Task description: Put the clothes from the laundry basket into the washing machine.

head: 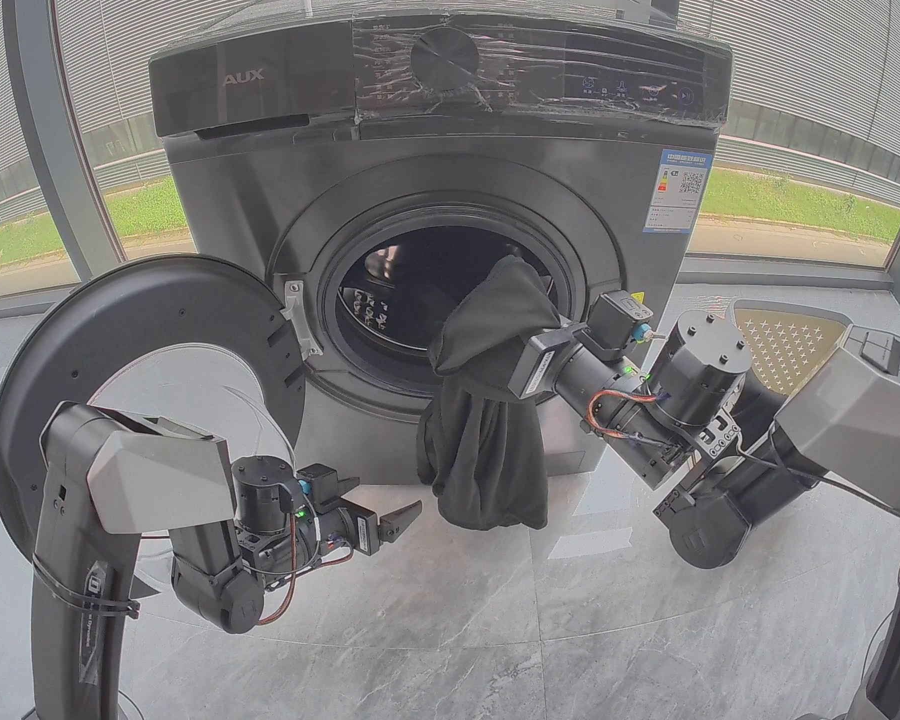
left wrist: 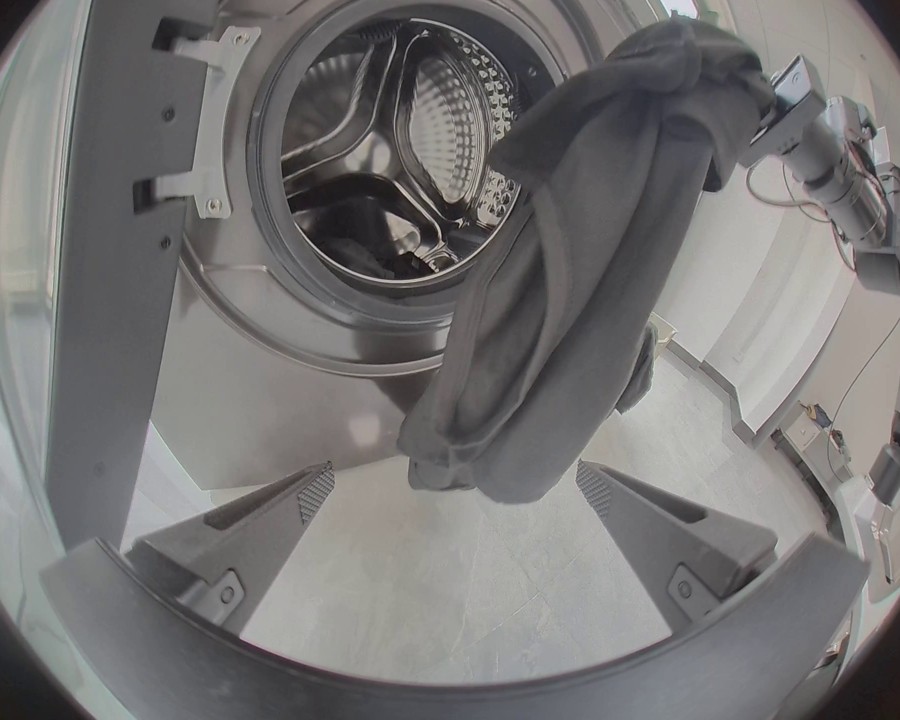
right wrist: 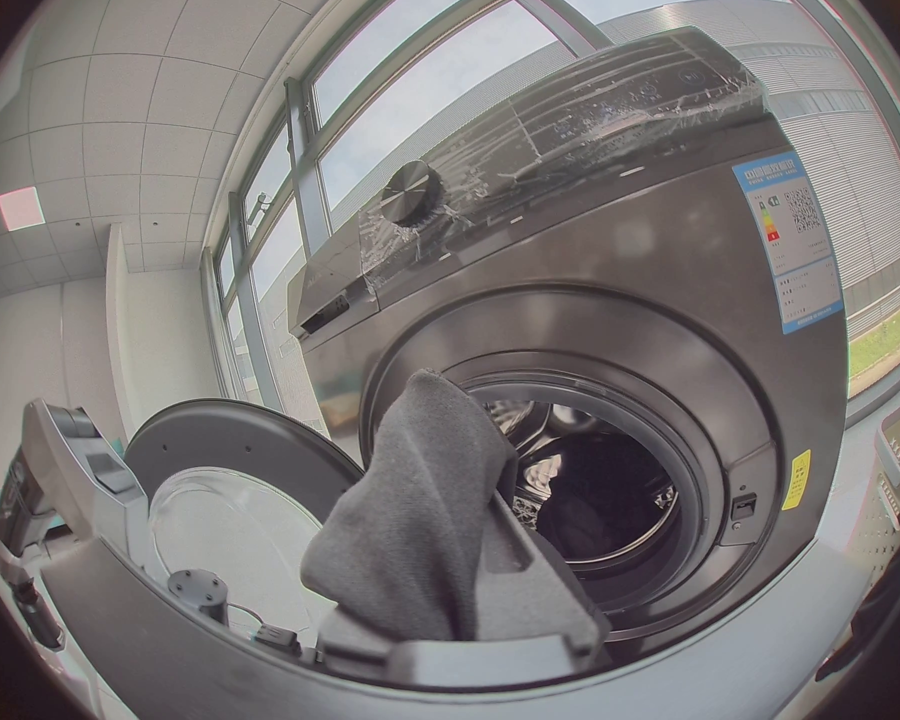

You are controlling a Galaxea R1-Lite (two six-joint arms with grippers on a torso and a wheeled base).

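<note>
A dark grey garment (head: pixel 485 392) hangs from my right gripper (head: pixel 515 352), which is shut on its upper part. The cloth's top is level with the right side of the washing machine's round opening (head: pixel 420 297), and the rest droops down in front of the machine toward the floor. The cloth (right wrist: pixel 440 532) hides one of the right fingers. Another dark piece of clothing (left wrist: pixel 370 252) lies at the bottom of the steel drum (left wrist: pixel 410 142). My left gripper (head: pixel 395 522) is low near the floor, left of the hanging garment (left wrist: pixel 570 282), open with nothing between its fingers (left wrist: pixel 270 512).
The machine's round door (head: pixel 140 352) stands swung open to the left, just behind my left arm. A beige perforated laundry basket (head: pixel 785 342) sits at the right behind my right arm. Bare tiled floor (head: pixel 530 612) lies in front of the machine.
</note>
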